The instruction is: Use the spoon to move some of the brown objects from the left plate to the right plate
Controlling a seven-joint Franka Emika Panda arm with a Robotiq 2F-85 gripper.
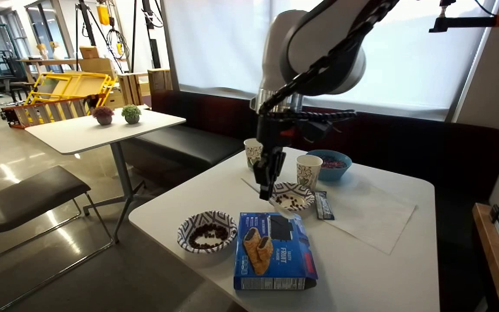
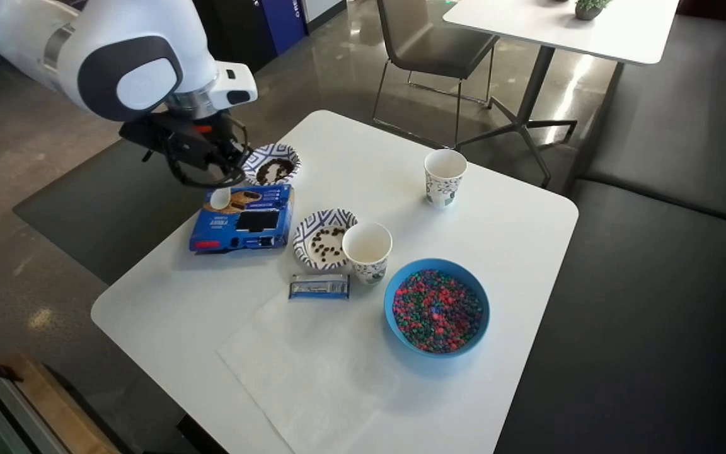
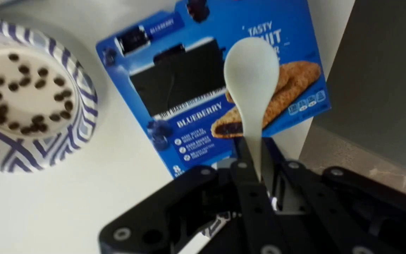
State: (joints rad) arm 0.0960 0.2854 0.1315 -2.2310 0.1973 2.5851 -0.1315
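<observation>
Gripper (image 3: 254,150) clamped on 1 spoon (image 3: 252,70) (wht) over 1 blue box (image 1: 275,258); 2 plates (image 1: 185,232) w/ brown bits (image 3: 34,128); 2 cups (image 2: 443,180).

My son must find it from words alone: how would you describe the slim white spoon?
Start at the nearer white tabletop and find the blue cardboard box printed with pastries. Above it, a black two-fingered gripper holds the white spoon by its handle. Unlike the printed box resting below, it is plain and gripped.
</observation>
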